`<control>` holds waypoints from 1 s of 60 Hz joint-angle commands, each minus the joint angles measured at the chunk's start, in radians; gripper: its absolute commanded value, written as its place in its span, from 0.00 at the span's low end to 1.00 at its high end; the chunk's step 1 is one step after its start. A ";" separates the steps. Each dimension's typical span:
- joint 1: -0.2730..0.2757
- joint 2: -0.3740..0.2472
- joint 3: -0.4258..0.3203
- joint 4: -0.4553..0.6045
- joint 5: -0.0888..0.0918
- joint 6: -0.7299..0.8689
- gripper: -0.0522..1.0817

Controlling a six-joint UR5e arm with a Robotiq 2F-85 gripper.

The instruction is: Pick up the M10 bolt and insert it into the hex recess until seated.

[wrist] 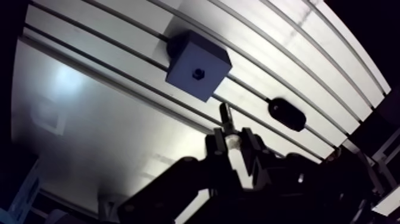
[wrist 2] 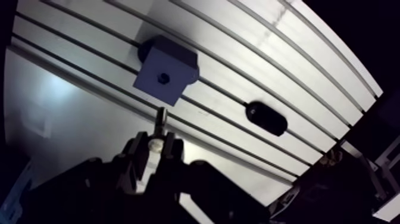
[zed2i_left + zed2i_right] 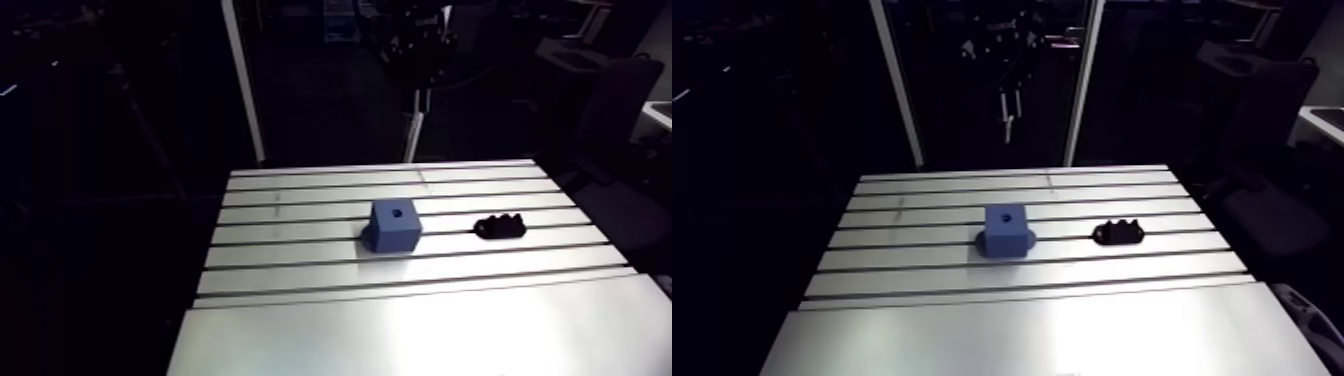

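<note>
We find the gripper [image 1: 233, 139] clamped on the M10 bolt [image 1: 225, 115], which has a slim dark shank and a pale head. The matte blue block [image 3: 395, 228] stands left of the black fixture [image 3: 499, 227].

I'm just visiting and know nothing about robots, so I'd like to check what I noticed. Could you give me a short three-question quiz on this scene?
1. True or false: the gripper is shut on the bolt.
2. Multiple choice: the hole in the blue block is in its A) top face, B) side face, C) underside.
3. Fill in: beside the block, the slotted table carries one small ___-coloured object.

Key: 1 true. 2 A. 3 black.
</note>
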 commanded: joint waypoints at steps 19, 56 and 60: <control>0.065 -0.041 0.078 -0.044 -0.009 -0.111 1.00; 0.063 -0.058 0.130 -0.078 -0.084 -0.229 1.00; 0.063 -0.057 0.135 -0.093 -0.085 -0.229 1.00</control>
